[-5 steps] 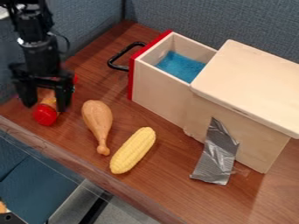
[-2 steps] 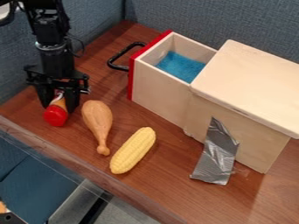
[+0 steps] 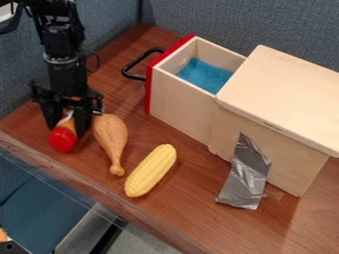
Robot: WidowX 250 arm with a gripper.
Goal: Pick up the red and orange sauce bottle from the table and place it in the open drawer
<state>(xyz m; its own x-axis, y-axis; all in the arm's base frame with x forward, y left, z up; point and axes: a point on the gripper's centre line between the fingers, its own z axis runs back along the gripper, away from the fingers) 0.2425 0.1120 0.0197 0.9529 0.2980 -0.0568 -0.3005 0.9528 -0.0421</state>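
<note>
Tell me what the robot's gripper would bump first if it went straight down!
Probably the red-capped toy, right at the gripper, then the brown table, though depth is hard to judge.

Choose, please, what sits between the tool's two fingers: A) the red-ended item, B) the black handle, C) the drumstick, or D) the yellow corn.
A: the red-ended item sits between the fingers of the tool, beside the drumstick.

No legible text, labels, brands, numbers or signs on any surface.
</note>
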